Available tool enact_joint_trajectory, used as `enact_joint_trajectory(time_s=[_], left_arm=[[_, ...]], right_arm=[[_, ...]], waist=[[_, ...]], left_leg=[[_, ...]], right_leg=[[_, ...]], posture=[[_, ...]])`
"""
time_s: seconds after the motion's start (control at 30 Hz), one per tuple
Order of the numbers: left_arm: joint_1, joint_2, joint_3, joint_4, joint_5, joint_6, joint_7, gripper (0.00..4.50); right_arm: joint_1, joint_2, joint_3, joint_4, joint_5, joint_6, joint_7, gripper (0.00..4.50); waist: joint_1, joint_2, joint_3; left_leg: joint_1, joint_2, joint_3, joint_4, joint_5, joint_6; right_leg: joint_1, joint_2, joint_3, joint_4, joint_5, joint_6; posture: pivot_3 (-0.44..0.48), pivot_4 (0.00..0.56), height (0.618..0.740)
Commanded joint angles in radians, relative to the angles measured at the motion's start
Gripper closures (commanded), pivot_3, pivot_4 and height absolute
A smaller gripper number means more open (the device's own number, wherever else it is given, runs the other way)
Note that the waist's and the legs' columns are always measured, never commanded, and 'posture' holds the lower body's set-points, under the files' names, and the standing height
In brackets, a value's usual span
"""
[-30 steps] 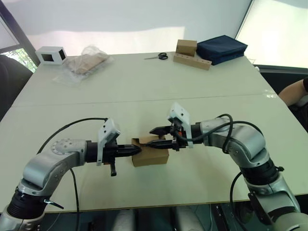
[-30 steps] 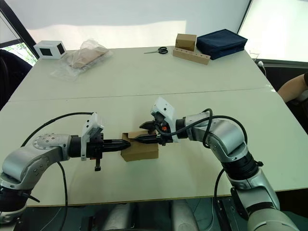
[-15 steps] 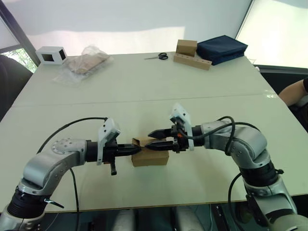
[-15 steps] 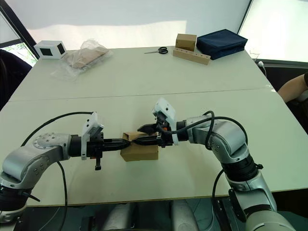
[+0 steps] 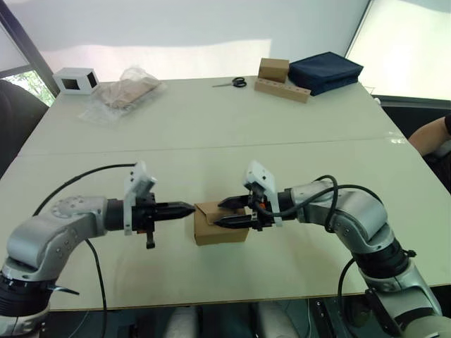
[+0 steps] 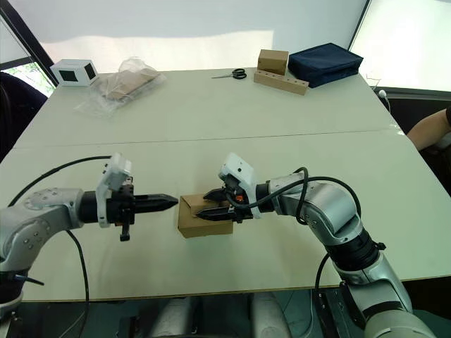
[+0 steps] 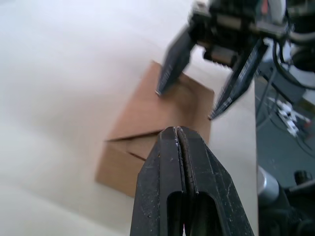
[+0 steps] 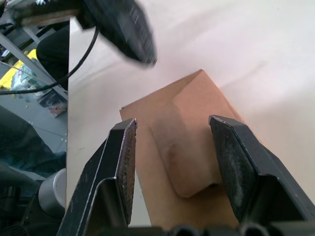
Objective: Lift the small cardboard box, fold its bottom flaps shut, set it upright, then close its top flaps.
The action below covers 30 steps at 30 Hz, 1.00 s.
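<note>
Far side of the pale bench (image 5: 211, 120): small white box w/ black window (image 5: 75, 80) at left corner, crinkled clear plastic bag (image 5: 121, 94) just beside it. Black-handled scissors (image 5: 230, 83) mid-back. Tan box on hole-dotted wooden strip (image 5: 280, 80) touching a navy fabric case (image 5: 325, 70) at right.

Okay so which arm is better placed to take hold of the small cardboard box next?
The right. The right gripper is open with its fingers over the top of the small cardboard box, while the left gripper is shut and sits just clear of the box's left side.
</note>
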Motion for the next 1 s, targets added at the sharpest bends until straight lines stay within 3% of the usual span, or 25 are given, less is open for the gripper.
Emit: enact_joint_trajectory(time_s=[0.03, 0.37, 0.6, 1.0], left_arm=[[-0.049, -0.049, -0.023, -0.002, 0.009, -0.015, 0.054, 4.5], [-0.003, -0.073, -0.157, -0.004, 0.152, -0.098, 0.072, 4.5], [-0.007, -0.114, -0.13, 0.02, 0.136, -0.099, 0.087, 4.5], [-0.002, -0.137, -0.113, 0.017, 0.119, -0.08, 0.097, 4.5]], right_arm=[[0.0, 0.005, -0.01, -0.03, 0.007, -0.012, 0.0, 2.11], [0.014, 0.008, -0.028, -0.067, 0.025, 0.004, -0.023, 2.11], [0.002, -0.008, -0.066, -0.096, 0.015, -0.045, -0.024, 2.11], [-0.006, -0.065, 0.041, -0.067, -0.126, -0.12, -0.009, 2.11]], waist=[[0.0, 0.0, 0.0], [-0.004, 0.0, 0.0], [-0.001, 0.0, 0.0], [-0.002, 0.0, 0.0]], left_leg=[[0.0, 0.0, 0.0, 0.0, 0.0, 0.0], [0.0, 0.0, 0.0, -0.001, 0.0, 0.0], [0.0, 0.0, 0.0, 0.0, 0.0, 0.0], [0.0, 0.0, 0.0, 0.0, 0.0, 0.0]], right_leg=[[0.0, 0.0, 0.0, 0.0, 0.0, 0.0], [-0.001, 0.001, 0.0, 0.0, 0.0, 0.0], [0.0, 0.0, 0.0, 0.0, 0.0, 0.0], [0.0, 0.0, 0.0, 0.0, 0.0, 0.0]], posture=[[0.0, 0.15, 0.74], [0.0, 0.15, 0.74], [0.0, 0.15, 0.74], [0.0, 0.15, 0.74]])
